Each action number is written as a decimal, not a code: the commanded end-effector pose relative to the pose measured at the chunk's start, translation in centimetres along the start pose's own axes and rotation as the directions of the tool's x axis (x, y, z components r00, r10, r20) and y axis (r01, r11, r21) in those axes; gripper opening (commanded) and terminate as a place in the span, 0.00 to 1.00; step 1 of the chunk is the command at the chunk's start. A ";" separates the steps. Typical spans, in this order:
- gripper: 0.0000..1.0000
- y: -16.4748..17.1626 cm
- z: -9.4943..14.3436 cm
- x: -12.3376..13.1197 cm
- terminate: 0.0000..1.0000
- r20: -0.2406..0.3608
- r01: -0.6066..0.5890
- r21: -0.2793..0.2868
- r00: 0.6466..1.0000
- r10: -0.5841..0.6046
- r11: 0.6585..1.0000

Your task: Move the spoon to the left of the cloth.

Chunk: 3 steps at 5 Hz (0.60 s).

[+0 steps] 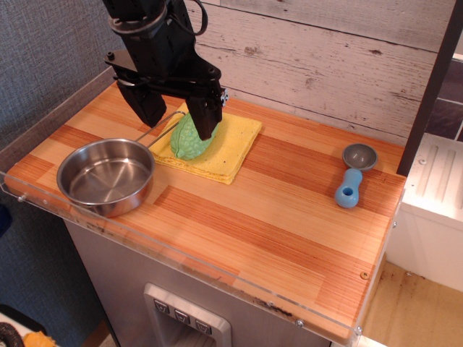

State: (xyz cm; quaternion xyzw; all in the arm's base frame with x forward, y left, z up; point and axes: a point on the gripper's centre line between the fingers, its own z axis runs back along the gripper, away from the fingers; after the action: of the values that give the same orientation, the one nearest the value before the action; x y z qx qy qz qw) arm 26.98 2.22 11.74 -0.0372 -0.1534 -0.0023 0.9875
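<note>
Spoon (354,176) lying far right on tabletop (275,217), well apart from gripper (177,116). Gripper hovering w/ fingers spread, empty, over green vegetable (189,139) sitting on yellow cloth (230,148).

The wooden desk (239,217) carries a steel pan (106,176) just below and left of the tool (177,116), a yellow cloth (231,148) directly under and right of it, and a spoon (353,176) well apart to the tool's right, near the desk's far right edge.
</note>
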 end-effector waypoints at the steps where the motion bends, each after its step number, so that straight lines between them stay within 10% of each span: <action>1: 1.00 0.0 0.0 0.0 0.00 0.000 0.000 0.000 1.000 0.000 1.000; 3: 1.00 -7.1 -3.4 1.9 0.00 -0.095 0.103 -0.029 0.990 -0.105 0.994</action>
State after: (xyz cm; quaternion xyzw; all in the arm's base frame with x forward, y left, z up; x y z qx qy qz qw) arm 29.33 -5.17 8.32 -0.0401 -0.0835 -0.0559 0.9941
